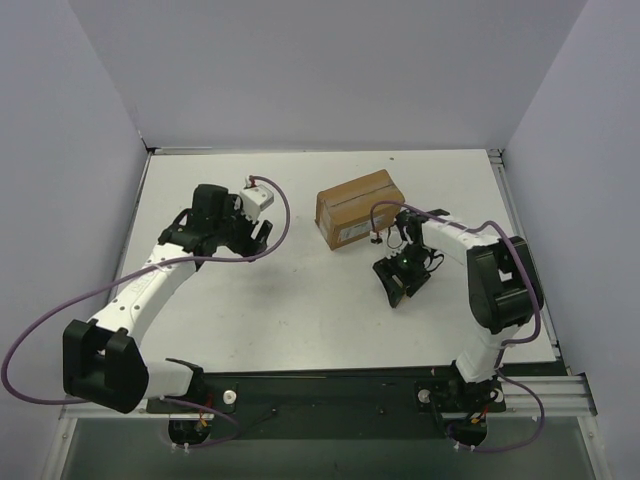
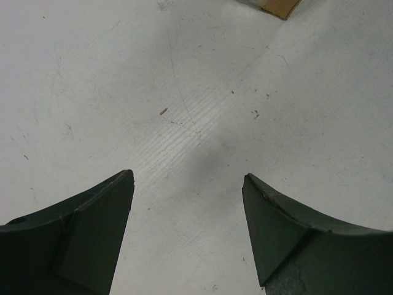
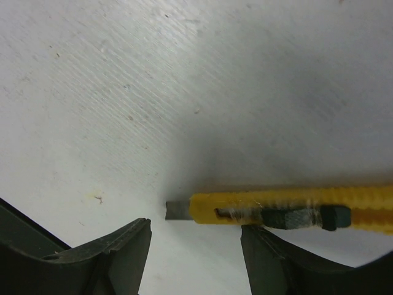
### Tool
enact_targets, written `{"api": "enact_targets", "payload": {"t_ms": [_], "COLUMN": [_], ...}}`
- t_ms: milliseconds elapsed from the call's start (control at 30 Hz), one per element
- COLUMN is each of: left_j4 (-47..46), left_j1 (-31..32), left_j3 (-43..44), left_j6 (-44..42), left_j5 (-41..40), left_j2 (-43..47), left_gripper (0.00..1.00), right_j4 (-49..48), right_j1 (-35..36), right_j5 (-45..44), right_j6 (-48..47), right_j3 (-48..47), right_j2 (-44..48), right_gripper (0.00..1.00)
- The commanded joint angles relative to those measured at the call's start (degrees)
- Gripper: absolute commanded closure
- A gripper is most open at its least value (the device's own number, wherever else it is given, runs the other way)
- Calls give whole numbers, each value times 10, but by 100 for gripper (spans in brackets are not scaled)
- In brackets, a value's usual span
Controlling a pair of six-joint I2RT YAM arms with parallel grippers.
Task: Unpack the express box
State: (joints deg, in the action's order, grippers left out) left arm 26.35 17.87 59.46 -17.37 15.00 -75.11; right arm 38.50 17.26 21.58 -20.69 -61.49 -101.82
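Note:
The express box (image 1: 360,207), a brown carton with its flaps shut, tape along the top seam and a white label on its near side, lies right of centre at the back of the table. Only a corner of the box (image 2: 279,7) shows in the left wrist view. My left gripper (image 1: 262,235) (image 2: 188,176) hangs open over bare table, left of the box. My right gripper (image 1: 394,285) (image 3: 195,226) is open just in front of the box, low over the table. A yellow utility knife (image 3: 288,210) with its blade out lies on the table just beyond the right fingertip (image 3: 258,243), not gripped.
The white table (image 1: 300,300) is bounded by grey walls at the back and both sides. Purple cables loop off both arms, and the right arm's cable (image 1: 440,220) arches close to the box. The knife is hidden under the right gripper in the top view.

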Motion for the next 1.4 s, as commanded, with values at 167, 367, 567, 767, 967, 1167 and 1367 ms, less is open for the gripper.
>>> {"api": "enact_targets", "payload": {"t_ms": [167,367,567,767,967,1167,1367], "left_j4": [7,5,12,20,24,21,20], "left_j1": [23,23,22,22,23,23,23], "left_j3": [-3,1,10,16,29,32,35], "left_j6": [-39,-43,-50,-64,-69,-72,-72], "left_j5": [-9,-9,-10,-23,-20,-19,-12], "left_j2": [22,17,8,-7,-19,-21,-17], "left_gripper": [19,19,19,19,19,19,19], "right_j4": [66,164,140,-24,-61,-98,-96], "right_j1": [20,-20,-78,-77,-73,-51,-51], "right_j5": [14,31,45,-26,-42,-80,-78], "right_j6": [-5,-51,-156,-174,-189,-227,-245], "right_j3": [-53,-123,-108,-33,-10,59,93], "right_j2": [-11,-10,16,38,20,33,53], "right_gripper": [42,47,47,34,35,41,54]}}
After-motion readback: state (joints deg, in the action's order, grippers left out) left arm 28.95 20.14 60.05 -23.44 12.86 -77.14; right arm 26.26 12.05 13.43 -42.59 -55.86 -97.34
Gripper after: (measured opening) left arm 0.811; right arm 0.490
